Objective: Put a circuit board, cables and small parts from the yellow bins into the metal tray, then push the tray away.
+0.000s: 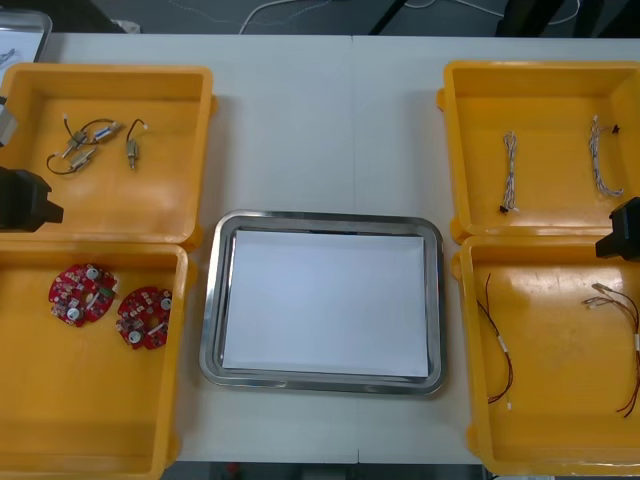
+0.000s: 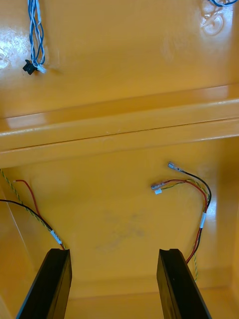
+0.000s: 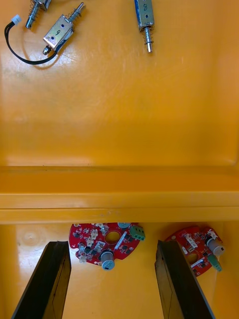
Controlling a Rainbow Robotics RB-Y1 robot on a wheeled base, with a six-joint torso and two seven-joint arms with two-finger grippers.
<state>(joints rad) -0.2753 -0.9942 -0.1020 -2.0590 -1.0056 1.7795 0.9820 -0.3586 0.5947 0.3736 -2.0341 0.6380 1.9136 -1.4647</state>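
Note:
The metal tray point(image 1: 322, 219), white inside, lies in the middle of the table with nothing in it. My left gripper point(image 3: 112, 284) hangs open over the wall between the two left bins and shows at the table's left edge point(image 1: 25, 198). Two round red circuit boards point(image 3: 104, 241) point(image 3: 196, 246) lie just beyond its fingertips, in the near left bin point(image 1: 85, 295) point(image 1: 143, 318). My right gripper point(image 2: 113, 284) is open over the near right bin, beside red and yellow cables point(image 2: 199, 199). It appears at the right edge point(image 1: 622, 232).
The far left yellow bin point(image 1: 160, 205) holds several small metal parts point(image 1: 85, 145) with a black cable point(image 3: 25, 52). The far right bin point(image 1: 550, 110) holds twisted blue and white cables point(image 1: 510, 170) point(image 2: 35, 30). The near right bin point(image 1: 560, 400) has more red and yellow cables point(image 1: 495, 345).

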